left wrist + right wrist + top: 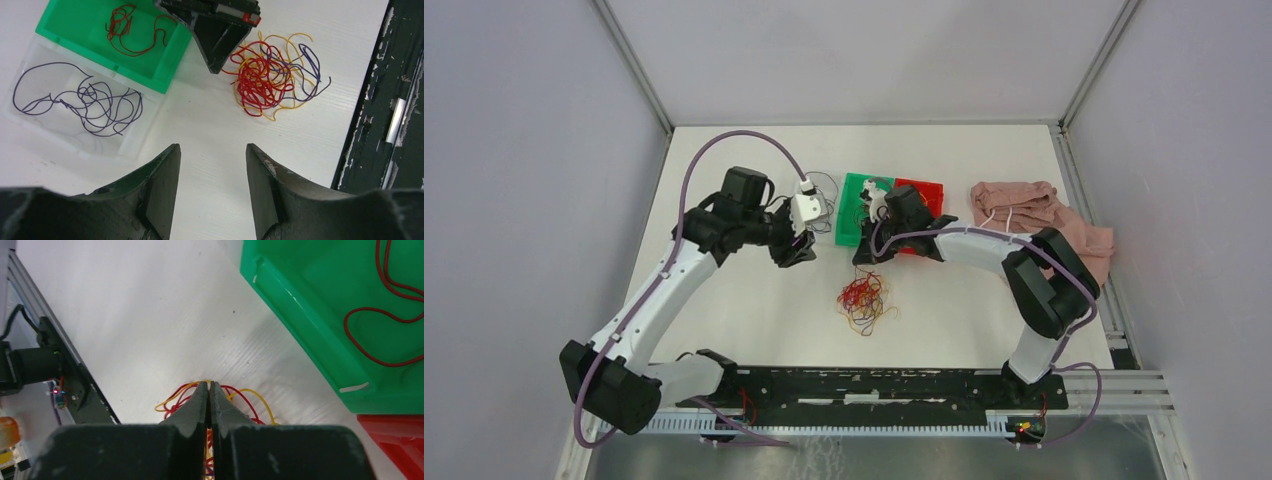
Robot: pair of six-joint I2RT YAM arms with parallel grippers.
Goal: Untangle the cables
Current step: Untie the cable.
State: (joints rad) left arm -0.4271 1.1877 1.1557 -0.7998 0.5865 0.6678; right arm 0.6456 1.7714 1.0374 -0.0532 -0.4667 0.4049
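Only the left wrist view shows plainly the clear bin (pixel 136 144) holding purple wires (pixel 95 105). One tangle of cables (pixel 864 300) lies mid-counter. Left claw (pixel 211 150) stands wide, right claw (pixel 208 384) is pressed together.

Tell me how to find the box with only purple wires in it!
Look on the white table for the bright green bin. Right beside it sits a see-through bin. It alone is clear, and it holds only dark purple wires.

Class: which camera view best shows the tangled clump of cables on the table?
Left wrist: the clump of cables is close, its red, yellow and purple strands distinct. Top external shows it small; right wrist shows only a few loops behind the right gripper.
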